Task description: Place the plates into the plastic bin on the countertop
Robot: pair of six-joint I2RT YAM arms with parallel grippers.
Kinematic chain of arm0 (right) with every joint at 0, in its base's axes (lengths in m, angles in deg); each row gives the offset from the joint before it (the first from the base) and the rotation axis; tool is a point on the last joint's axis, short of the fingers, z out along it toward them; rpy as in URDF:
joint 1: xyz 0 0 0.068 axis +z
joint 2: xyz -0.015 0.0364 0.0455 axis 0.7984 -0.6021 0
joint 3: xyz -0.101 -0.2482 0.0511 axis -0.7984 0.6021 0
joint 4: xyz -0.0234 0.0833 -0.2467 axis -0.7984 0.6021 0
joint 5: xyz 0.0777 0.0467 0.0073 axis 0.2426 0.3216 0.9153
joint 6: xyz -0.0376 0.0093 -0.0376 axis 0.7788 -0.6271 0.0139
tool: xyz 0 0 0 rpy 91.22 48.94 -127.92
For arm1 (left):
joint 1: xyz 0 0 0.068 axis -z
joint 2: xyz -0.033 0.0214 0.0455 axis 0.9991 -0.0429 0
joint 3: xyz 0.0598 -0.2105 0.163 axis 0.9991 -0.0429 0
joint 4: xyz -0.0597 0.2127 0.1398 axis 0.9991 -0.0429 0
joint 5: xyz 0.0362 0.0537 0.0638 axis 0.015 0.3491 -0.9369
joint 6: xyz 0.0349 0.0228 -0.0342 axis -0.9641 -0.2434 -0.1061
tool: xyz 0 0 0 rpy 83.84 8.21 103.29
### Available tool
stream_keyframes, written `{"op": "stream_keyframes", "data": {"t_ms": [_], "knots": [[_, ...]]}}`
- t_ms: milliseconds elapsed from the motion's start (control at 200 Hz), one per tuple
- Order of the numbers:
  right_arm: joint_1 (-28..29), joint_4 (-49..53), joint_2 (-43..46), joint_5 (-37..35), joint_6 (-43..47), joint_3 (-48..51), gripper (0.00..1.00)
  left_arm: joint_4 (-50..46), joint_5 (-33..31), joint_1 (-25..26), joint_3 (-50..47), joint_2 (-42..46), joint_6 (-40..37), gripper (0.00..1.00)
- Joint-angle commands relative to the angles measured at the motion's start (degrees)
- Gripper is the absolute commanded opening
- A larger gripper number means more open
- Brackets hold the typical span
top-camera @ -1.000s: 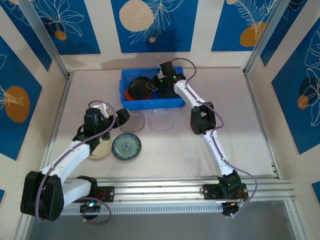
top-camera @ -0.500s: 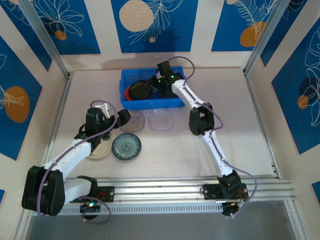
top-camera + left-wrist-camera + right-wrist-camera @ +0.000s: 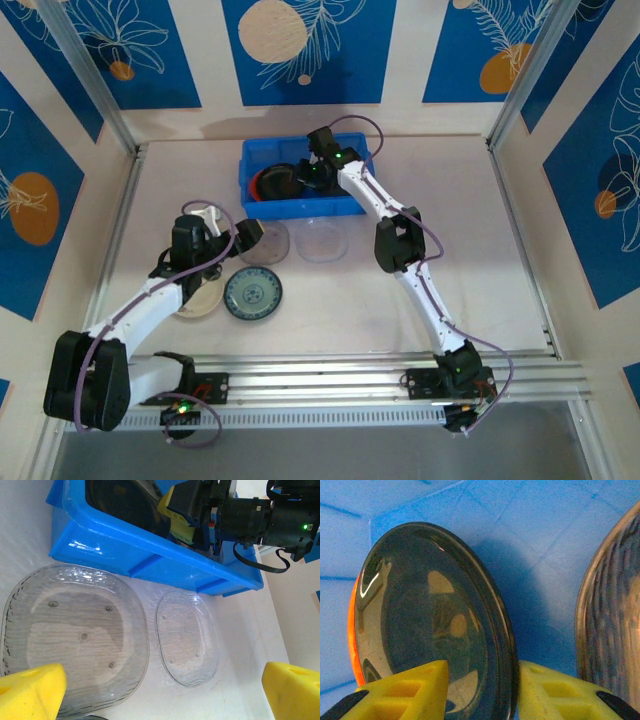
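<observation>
- Beige walls with blue leaf-pattern panels (image 3: 300,50) close the countertop (image 3: 480,260) on three sides, and a metal rail (image 3: 350,375) runs along the near edge.
- You have the plastic bin (image 3: 350,208) at the far side of the counter, close to the back wall.
- Your right gripper (image 3: 482,676) is down inside the bin. Its yellow fingers (image 3: 402,690) are part open astride the rim of the black plate (image 3: 435,610), one on each side.
- This black plate stands tilted on its edge, and the orange plate (image 3: 353,625) shows just behind it at the left.
- A dark streaked dish (image 3: 610,605) is just beside it on the right, also in the bin.
- Your left gripper (image 3: 160,692) hovers over the counter with its fingers wide apart, holding nothing.
- Below it lie two clear plates: the large one (image 3: 75,635) and the small one (image 3: 186,637), side by side and just in front of the bin's wall.
- The teal-patterned plate (image 3: 253,293) lies nearer to you, beside the left arm.
- The cream plate (image 3: 200,300) is partly hidden under that arm.
</observation>
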Motion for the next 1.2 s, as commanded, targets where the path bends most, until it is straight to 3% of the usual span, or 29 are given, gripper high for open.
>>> {"op": "stream_keyframes", "data": {"t_ms": [0,340,760,860,1196], "knots": [[1.1,2.03,3.36,-1.46,1.79,-2.47,0.41,0.86,1.19,-0.75,0.84,-0.01,-1.23,1.0],[0.89,5.21,5.78,-3.83,4.05,-2.17,0.41,1.16,1.85,-0.63,1.01,-0.34,-1.15,1.0],[-0.68,5.8,16.58,-6.15,9.23,3.36,0.41,2.24,2.75,0.72,2.29,-2.23,-2.0,1.0],[-1.0,4.38,22.49,-6.43,11.22,9.97,0.41,-1.09,1.2,2.03,3.83,-2.23,-4.32,1.0],[-0.11,-9.06,47.62,-5.25,10.85,45.38,0.35,-13.08,-3.84,8.21,11.95,-5.51,-10.93,0.98]]}}
